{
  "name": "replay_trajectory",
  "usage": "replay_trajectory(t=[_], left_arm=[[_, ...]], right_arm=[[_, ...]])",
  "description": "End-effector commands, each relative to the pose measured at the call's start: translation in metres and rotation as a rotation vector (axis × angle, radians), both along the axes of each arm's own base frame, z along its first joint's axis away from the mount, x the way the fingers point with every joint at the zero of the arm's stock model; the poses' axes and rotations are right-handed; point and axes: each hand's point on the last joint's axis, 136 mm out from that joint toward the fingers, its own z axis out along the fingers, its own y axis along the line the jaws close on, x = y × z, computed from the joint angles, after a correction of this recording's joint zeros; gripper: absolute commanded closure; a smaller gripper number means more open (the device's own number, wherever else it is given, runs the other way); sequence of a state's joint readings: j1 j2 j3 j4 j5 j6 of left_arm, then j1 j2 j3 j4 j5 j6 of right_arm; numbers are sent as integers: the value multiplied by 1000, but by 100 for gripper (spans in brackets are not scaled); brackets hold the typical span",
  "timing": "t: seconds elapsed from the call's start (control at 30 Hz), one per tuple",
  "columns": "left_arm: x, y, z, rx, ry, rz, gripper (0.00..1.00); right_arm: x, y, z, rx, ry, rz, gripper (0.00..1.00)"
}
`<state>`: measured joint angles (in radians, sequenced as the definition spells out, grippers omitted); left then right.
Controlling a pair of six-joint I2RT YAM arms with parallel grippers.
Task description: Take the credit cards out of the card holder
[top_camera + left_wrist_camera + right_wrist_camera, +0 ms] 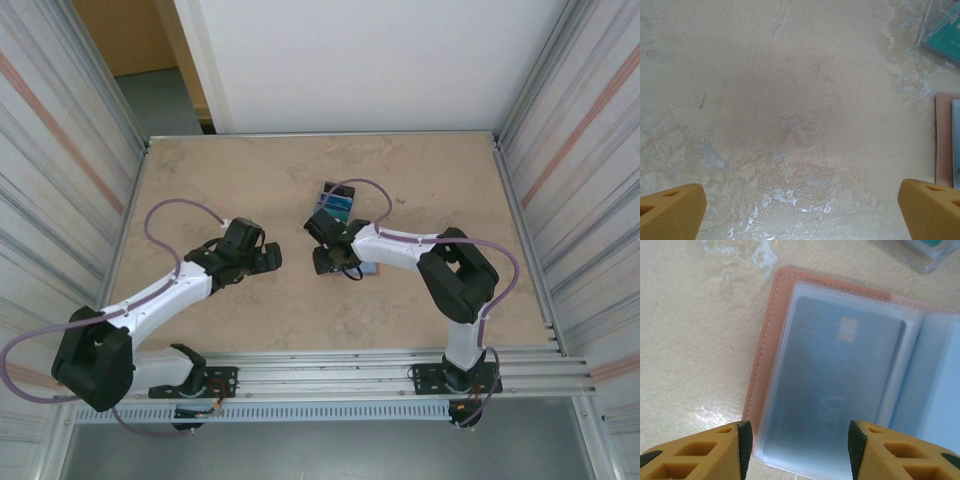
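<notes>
The card holder (771, 340) lies spread open on the table, with a salmon rim and clear pockets. A pale blue credit card (840, 375) sits inside its left pocket. My right gripper (800, 445) hangs open over the holder's near edge, its black pads on either side of that pocket and gripping nothing. From above, the right gripper (322, 245) covers most of the holder (368, 268). A clear plastic case with black (338, 202), blue and teal cards in it lies on the table just beyond. My left gripper (800, 205) is wide open over bare table, left of the holder (943, 140).
The clear plastic case lies at the upper right of the left wrist view and also in the top corner of the right wrist view (925, 250). Ribbed metal walls (60, 150) enclose the table on both sides. A metal rail (350, 365) runs along the near edge.
</notes>
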<state>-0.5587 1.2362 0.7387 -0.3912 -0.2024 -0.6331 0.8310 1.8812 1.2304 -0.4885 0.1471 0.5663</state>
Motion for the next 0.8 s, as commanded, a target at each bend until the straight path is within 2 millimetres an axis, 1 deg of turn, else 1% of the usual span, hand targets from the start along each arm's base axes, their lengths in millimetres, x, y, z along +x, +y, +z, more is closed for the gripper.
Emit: replay_trajectory(t=[0.0, 0.17, 0.23, 0.43, 0.63, 0.77], left_arm=[[8, -6, 12, -14, -31, 9, 1], [9, -7, 13, -11, -31, 5, 1], [9, -8, 14, -13, -35, 1, 1], [9, -9, 12, -3, -43, 0, 1], [8, -17, 7, -3, -64, -2, 1], [8, -32, -7, 27, -53, -15, 1]], right_arm=[[-8, -10, -20, -12, 65, -18, 50], [-14, -11, -27, 13, 107, -12, 71], [-16, -8, -26, 28, 115, -1, 80], [-21, 5, -15, 87, 131, 37, 100], [-35, 24, 4, 158, 134, 98, 100], [-38, 26, 10, 154, 117, 95, 100]])
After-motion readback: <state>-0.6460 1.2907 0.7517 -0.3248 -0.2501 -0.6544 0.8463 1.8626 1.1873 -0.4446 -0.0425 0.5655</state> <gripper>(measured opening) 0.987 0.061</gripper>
